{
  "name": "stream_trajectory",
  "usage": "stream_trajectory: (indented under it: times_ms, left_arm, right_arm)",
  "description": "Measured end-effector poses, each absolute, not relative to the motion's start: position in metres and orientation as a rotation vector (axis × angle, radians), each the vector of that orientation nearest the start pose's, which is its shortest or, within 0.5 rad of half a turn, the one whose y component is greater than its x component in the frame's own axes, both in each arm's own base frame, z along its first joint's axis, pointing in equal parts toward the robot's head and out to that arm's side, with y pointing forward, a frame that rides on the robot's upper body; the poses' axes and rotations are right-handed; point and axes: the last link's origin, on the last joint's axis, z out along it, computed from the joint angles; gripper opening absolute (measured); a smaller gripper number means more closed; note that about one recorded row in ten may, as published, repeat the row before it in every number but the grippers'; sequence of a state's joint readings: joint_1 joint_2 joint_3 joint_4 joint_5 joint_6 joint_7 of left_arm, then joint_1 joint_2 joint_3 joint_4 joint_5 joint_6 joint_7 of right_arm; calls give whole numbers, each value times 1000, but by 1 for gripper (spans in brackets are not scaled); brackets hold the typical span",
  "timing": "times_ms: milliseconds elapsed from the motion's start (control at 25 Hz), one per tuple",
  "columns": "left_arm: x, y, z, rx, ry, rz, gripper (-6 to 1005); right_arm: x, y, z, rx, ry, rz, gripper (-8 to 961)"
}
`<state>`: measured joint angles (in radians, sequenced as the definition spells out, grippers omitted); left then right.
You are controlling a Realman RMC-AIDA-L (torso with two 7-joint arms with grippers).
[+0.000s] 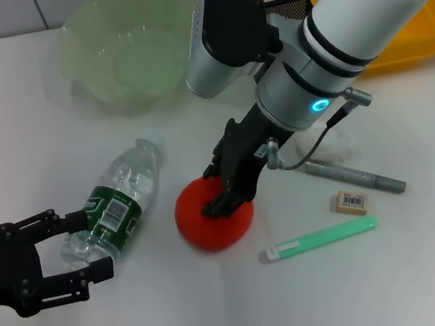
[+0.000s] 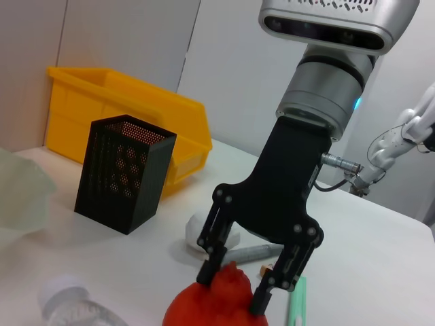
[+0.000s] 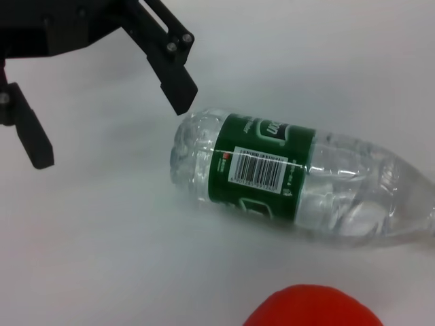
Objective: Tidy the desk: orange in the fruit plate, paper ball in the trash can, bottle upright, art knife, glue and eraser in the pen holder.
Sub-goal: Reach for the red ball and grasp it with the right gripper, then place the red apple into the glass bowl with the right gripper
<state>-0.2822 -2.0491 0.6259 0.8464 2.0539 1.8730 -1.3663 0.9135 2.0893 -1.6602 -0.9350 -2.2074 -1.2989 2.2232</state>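
- Right gripper (image 1: 226,188): black fingers pinching the dimpled red orange (image 1: 213,213).
- Left gripper (image 1: 78,247): spread wide above the base of the lying bottle (image 1: 117,208).
- Bottle: clear ribbed plastic, green label, barcode.

The small clear plastic water bottle (image 3: 299,187) is thin and crinkly, catching glare, with a glossy dark green label. The round red-orange fruit (image 1: 213,213) looks matt and a bit puckered on top. The tall square black pen holder (image 2: 124,173) is perforated metal mesh, dull finish. The big yellow bin (image 2: 129,119) is smooth, slightly shiny plastic. The wide pale-green bowl (image 1: 133,48) is translucent plastic. The right gripper (image 2: 236,288) is matt black, its wrist glossy white with brushed silver. The desk (image 1: 224,311) is smooth matt white.
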Motion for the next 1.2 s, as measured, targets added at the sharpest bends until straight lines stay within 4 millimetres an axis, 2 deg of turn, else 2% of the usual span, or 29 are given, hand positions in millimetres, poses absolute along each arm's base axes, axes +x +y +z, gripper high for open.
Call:
stream_trajectory:
  times_ms: [240, 480, 680, 800, 880, 1000, 1200]
  left_arm:
    - [-310, 245, 46, -2790, -673, -688, 858]
    - [-311, 246, 46, -2785, -677, -684, 858]
    - [-311, 245, 46, -2779, -681, -687, 858]
    - [-312, 245, 47, -2771, -683, -691, 858]
    - [-312, 246, 48, -2769, -683, -693, 858]
    - [-311, 246, 46, -2767, -685, -702, 858]
    - [-312, 246, 43, -2759, -702, -728, 858]
  right_arm:
    - [102, 360, -101, -3067, 313, -392, 543]
    - [99, 360, -95, -3074, 330, -386, 295]
    - [83, 368, -74, -3054, 327, -280, 211]
    - [66, 389, -51, -2955, 296, -152, 166]
    - [61, 394, -47, -2932, 284, -121, 165]
    - [48, 421, -39, -2765, 227, 37, 164]
    - [46, 438, -44, -2641, 166, 102, 162]
